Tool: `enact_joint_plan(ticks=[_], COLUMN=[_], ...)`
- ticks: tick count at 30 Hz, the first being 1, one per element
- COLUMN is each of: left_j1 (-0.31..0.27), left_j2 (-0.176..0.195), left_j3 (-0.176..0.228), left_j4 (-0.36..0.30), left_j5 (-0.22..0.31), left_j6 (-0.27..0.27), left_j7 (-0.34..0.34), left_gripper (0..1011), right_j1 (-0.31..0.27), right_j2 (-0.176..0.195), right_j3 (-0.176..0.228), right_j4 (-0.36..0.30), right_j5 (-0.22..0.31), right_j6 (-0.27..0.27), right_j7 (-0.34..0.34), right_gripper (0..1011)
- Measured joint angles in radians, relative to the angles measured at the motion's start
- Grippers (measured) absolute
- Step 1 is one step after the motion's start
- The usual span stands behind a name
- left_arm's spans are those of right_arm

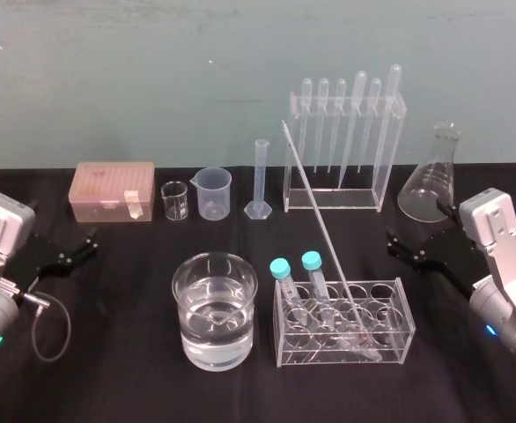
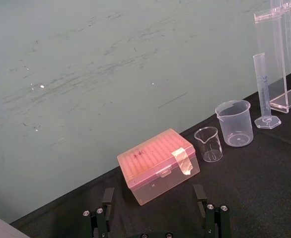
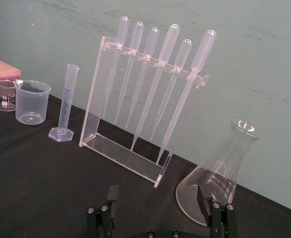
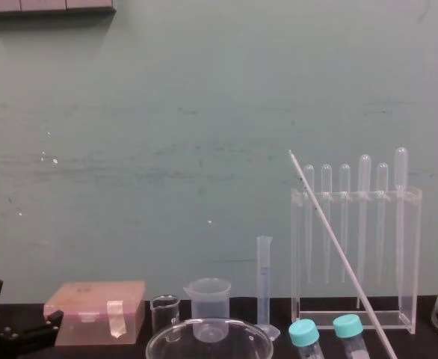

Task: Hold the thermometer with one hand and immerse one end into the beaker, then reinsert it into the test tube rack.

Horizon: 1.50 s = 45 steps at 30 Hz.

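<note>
The thermometer point(image 1: 321, 227) is a long thin glass rod. Its lower end sits in the low clear test tube rack point(image 1: 406, 310) at the front right, and it leans up and back to the left; it also crosses the chest view point(image 4: 338, 247). Two blue-capped tubes point(image 1: 295, 280) stand in the same rack. The beaker point(image 1: 214, 308), wide glass and part full of water, stands left of the rack. My left gripper point(image 1: 89, 244) point(image 2: 154, 196) hovers open at the far left. At the far right, my right gripper point(image 1: 397, 245) point(image 3: 158, 194) is open too, and neither gripper touches anything.
Along the back stand a pink lidded box point(image 1: 113, 189), a tiny glass beaker point(image 1: 174, 201), a plastic spouted beaker point(image 1: 214, 192), a graduated cylinder point(image 1: 260, 181), a tall acrylic stand of pipettes point(image 1: 342, 150) and a conical flask point(image 1: 434, 176). A cable point(image 1: 51, 326) loops beside the left arm.
</note>
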Motion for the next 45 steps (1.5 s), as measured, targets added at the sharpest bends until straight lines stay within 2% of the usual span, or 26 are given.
enact_joint_plan(ticks=[19, 22, 25, 26, 30, 32, 35, 36, 38, 39, 40, 42, 45], left_j1=[0.0, 0.0, 0.0, 0.0, 0.0, 0.0, 0.0, 0.0, 0.0, 0.0, 0.0, 0.0, 0.0], left_j2=[0.0, 0.0, 0.0, 0.0, 0.0, 0.0, 0.0, 0.0, 0.0, 0.0, 0.0, 0.0, 0.0], left_j3=[0.0, 0.0, 0.0, 0.0, 0.0, 0.0, 0.0, 0.0, 0.0, 0.0, 0.0, 0.0, 0.0], left_j4=[0.0, 0.0, 0.0, 0.0, 0.0, 0.0, 0.0, 0.0, 0.0, 0.0, 0.0, 0.0, 0.0], left_j5=[0.0, 0.0, 0.0, 0.0, 0.0, 0.0, 0.0, 0.0, 0.0, 0.0, 0.0, 0.0, 0.0], left_j6=[0.0, 0.0, 0.0, 0.0, 0.0, 0.0, 0.0, 0.0, 0.0, 0.0, 0.0, 0.0, 0.0], left_j7=[0.0, 0.0, 0.0, 0.0, 0.0, 0.0, 0.0, 0.0, 0.0, 0.0, 0.0, 0.0, 0.0], left_gripper=[1008, 1008, 1008, 1008, 1008, 1008, 1008, 1008, 1008, 1008, 1008, 1008, 1008], right_j1=[0.0, 0.001, 0.0, -0.004, -0.013, -0.018, -0.016, -0.012, 0.001, 0.001, 0.012, 0.037, 0.07], right_j2=[0.0, 0.002, 0.004, 0.006, 0.007, 0.009, 0.012, 0.015, 0.025, 0.025, 0.034, 0.049, 0.06], right_j3=[0.0, 0.014, 0.048, 0.069, 0.119, 0.16, 0.184, 0.193, 0.194, 0.194, 0.187, 0.166, 0.131], right_j4=[0.0, -0.011, -0.039, -0.061, -0.111, -0.158, -0.195, -0.215, -0.238, -0.238, -0.251, -0.266, -0.27], right_j5=[0.0, 0.021, 0.093, 0.147, 0.269, 0.376, 0.451, 0.493, 0.543, 0.543, 0.563, 0.579, 0.572], right_j6=[0.0, 0.012, 0.037, 0.057, 0.11, 0.176, 0.241, 0.281, 0.327, 0.327, 0.345, 0.365, 0.381], right_j7=[0.0, 0.026, 0.087, 0.128, 0.214, 0.287, 0.342, 0.376, 0.42, 0.42, 0.45, 0.497, 0.53], right_gripper=[1003, 1003, 1003, 1003, 1003, 1003, 1003, 1003, 1003, 1003, 1003, 1003, 1003])
